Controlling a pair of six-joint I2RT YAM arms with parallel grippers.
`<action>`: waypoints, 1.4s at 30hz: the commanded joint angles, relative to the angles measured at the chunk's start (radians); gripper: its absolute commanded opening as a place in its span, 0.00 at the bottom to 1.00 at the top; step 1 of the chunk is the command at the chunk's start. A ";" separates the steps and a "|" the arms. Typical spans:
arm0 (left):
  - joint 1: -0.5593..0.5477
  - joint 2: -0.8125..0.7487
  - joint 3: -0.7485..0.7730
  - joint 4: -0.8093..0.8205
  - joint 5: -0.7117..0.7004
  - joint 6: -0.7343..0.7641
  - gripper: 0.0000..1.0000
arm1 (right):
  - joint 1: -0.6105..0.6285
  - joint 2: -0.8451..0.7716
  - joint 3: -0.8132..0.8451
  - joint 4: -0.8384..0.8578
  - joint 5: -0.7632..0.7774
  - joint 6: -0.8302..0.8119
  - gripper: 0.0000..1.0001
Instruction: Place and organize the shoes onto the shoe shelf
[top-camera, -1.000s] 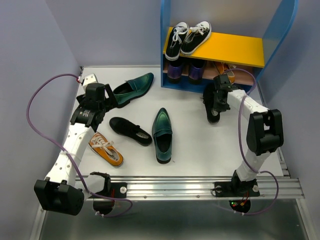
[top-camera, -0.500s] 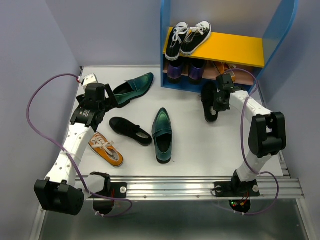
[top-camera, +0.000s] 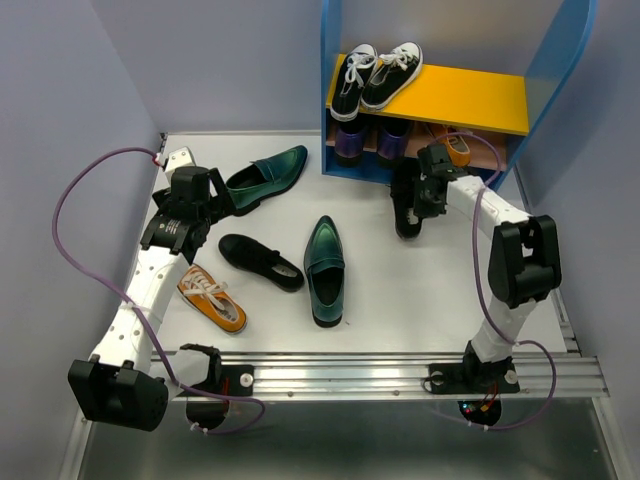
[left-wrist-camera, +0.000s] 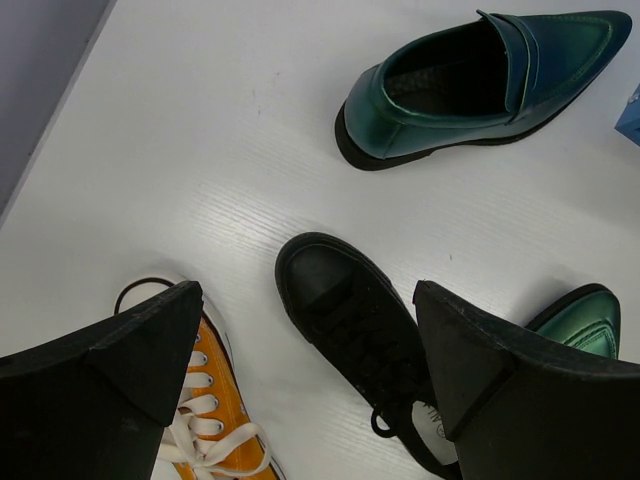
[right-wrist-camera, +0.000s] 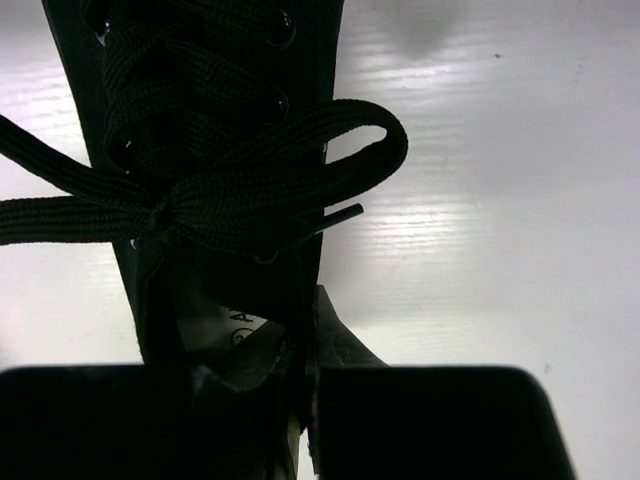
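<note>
Top view: a white desk (top-camera: 400, 290) with the shoe shelf (top-camera: 330, 90) at its far edge, blue sides, yellow upper board, pinkish lower board. Black sneakers with white laces (top-camera: 375, 72) sit on the upper board. Purple shoes (top-camera: 370, 140) and one orange sneaker (top-camera: 455, 148) sit on the lower. The right tool (top-camera: 425, 195) is just in front of the shelf, pressed together on the held black shoe (top-camera: 404, 205). Whether the sole touches the desk cannot be told. The left tool (top-camera: 178, 228) hangs spread over the desk's left side. Loose on the desk are a far green loafer (top-camera: 265, 175), a near green loafer (top-camera: 325, 265), a loose black shoe (top-camera: 260, 262) and a loose orange sneaker (top-camera: 212, 298).

Left wrist view: wide-apart fingers (left-wrist-camera: 120, 370) frame the loose black shoe's toe, gripping nothing. The orange sneaker lies beside one finger and the far loafer lies beyond.

Right wrist view: black laces fill the upper left of the frame. The jaws pinch the soft edge of the shoe's opening, behind the bow.

The black shoe looks light with a soft fabric upper, so it will likely sag and swing from that pinch. The rim of the opening seems the best hold. The glossy loafers look stiffer and more slippery, so grip them there as well.
</note>
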 joint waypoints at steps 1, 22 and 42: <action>-0.003 -0.025 0.043 -0.001 -0.027 -0.001 0.99 | 0.020 0.027 0.104 0.093 0.009 0.047 0.01; -0.003 -0.025 0.069 -0.015 -0.034 0.011 0.99 | 0.060 0.119 0.221 0.116 -0.008 0.128 0.01; -0.003 -0.028 0.049 -0.004 -0.027 0.011 0.99 | 0.089 -0.048 -0.017 0.152 -0.017 0.195 0.44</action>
